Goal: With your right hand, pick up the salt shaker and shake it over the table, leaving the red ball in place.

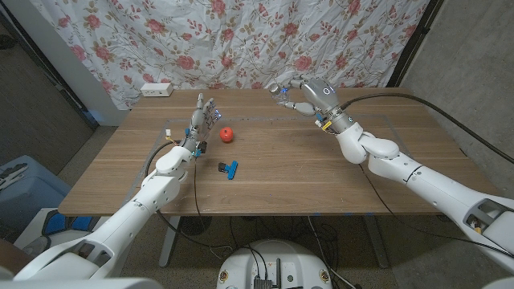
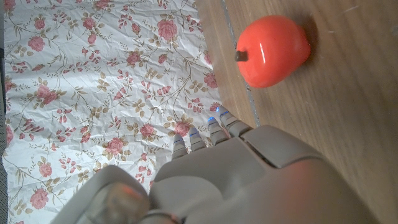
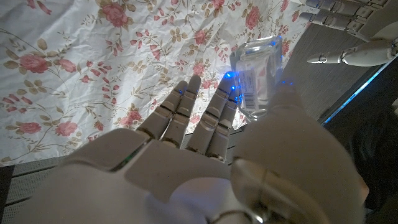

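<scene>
Salt shaker [image 3: 258, 74] aloft in the right hand [image 1: 301, 95], lifted clear above the far side of the wooden table [image 1: 321, 172] — pickup apparently done, shaking under way or about to begin.

Pinched between thumb and fingertips [image 3: 227, 102] in the right wrist view, with the remaining fingers reaching straight up beside it against the flowered curtain [image 1: 265, 36]. Red ball [image 1: 228, 134] sitting on the wood toward the left, well apart from the raised shaker and just beside the left hand [image 1: 201, 120], not touched by it. Left hand upright over the table, fingers apart, holding nothing. Blue clip [image 1: 230, 168] lying nearer the front edge — no part of the job. By the look of things, only the shaking and the set-down left to do.
</scene>
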